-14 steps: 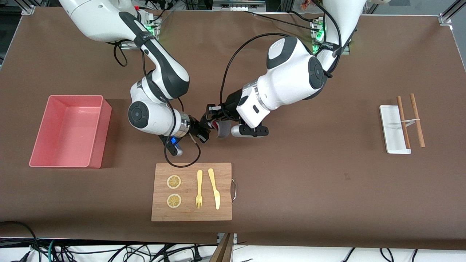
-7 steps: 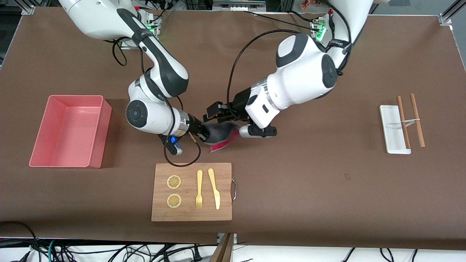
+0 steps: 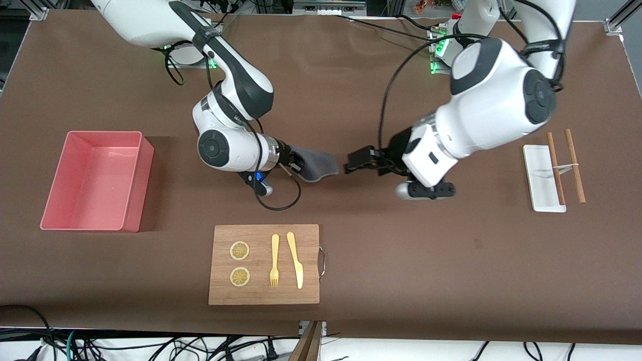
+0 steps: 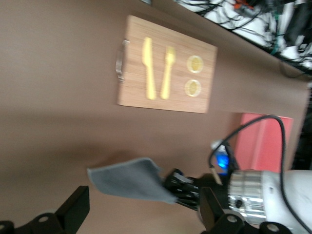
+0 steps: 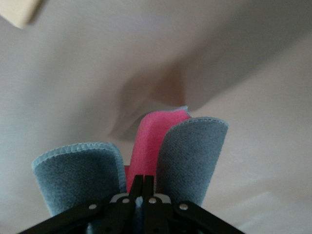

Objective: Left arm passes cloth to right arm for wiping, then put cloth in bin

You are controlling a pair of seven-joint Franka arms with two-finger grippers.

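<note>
cloth (image 3: pixel 316 164) clamped in right pincer (image 3: pixel 296 163), left pincer (image 3: pixel 357 164) apart (spread)

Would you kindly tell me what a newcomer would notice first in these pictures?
The grey cloth hangs mid-table from the right end effector, shut on it. The left end effector hovers open beside it. The pink bin sits at the right arm's end of the table.
</note>
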